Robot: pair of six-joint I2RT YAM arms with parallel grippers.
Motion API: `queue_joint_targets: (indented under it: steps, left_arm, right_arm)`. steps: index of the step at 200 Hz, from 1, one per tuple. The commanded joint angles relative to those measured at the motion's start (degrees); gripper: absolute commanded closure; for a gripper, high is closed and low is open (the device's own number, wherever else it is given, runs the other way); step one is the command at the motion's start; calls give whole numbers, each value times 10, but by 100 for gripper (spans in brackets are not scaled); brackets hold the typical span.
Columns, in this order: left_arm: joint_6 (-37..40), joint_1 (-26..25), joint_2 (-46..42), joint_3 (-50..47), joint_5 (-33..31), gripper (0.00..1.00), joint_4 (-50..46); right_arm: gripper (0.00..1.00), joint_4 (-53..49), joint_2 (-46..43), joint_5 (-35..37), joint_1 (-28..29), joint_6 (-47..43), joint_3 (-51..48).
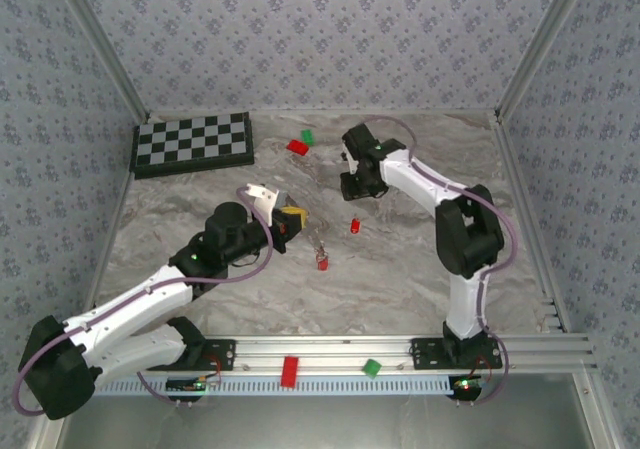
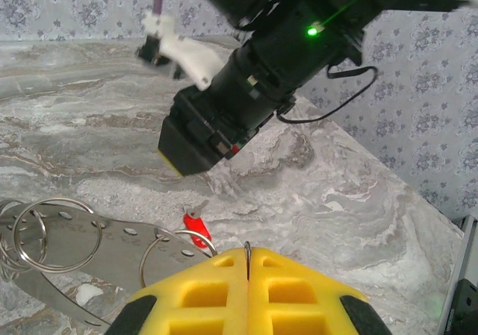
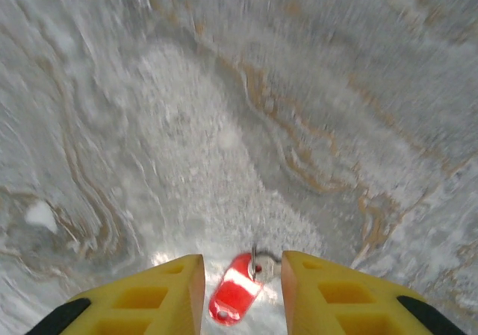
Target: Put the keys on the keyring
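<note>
Pinches 1 thin wire ring (image 2: 247, 247) of the keyring (image 2: 112, 249) in the left hand (image 2: 248, 259), yellow pads pressed fully together, most likely to hold that ring off the counter (image 2: 336, 201) and steady it for threading. Grey band and other rings hanging in the air, with 1 red-headed key (image 2: 196, 229) just beside the pinched ring; cannot tell whether already threaded. Hangs the right hand (image 3: 241, 260) over a 2nd key (image 3: 233, 294), fingers part-way apart, the red head between them with a gap on both sides, so apparently nothing gripped. Looks like lining up for a pick. Cannot say, through the blur, whether the silver blade touches a finger.
</note>
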Motion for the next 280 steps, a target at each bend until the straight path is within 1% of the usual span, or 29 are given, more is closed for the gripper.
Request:
queue_joint_targets:
  steps: [1, 39, 110, 168, 230, 241, 262, 280]
  left_arm:
    - [2, -2, -16, 4, 0, 100, 26]
    - [0, -2, -20, 4, 0, 100, 26]
    - [-1, -2, -19, 4, 2, 100, 29]
    - [-1, -2, -20, 4, 2, 100, 27]
    - [-2, -3, -20, 4, 3, 100, 28]
    - [-1, -2, -20, 4, 3, 100, 28]
    - [-2, -2, -20, 4, 3, 100, 28]
    - [-2, -2, -19, 4, 3, 100, 29]
  right_arm:
    - [68, -141, 42, -28, -9, -35, 67]
    - [70, -214, 110, -34, -15, -56, 145]
    - [72, -279, 188, -51, -17, -85, 227]
    - [75, -309, 229, -54, -16, -94, 261]
    - [79, -318, 250, -57, -15, -98, 278]
    - [81, -318, 252, -57, -15, -98, 282]
    - [83, -316, 253, -58, -15, -98, 285]
    - [83, -315, 254, -58, -15, -98, 286]
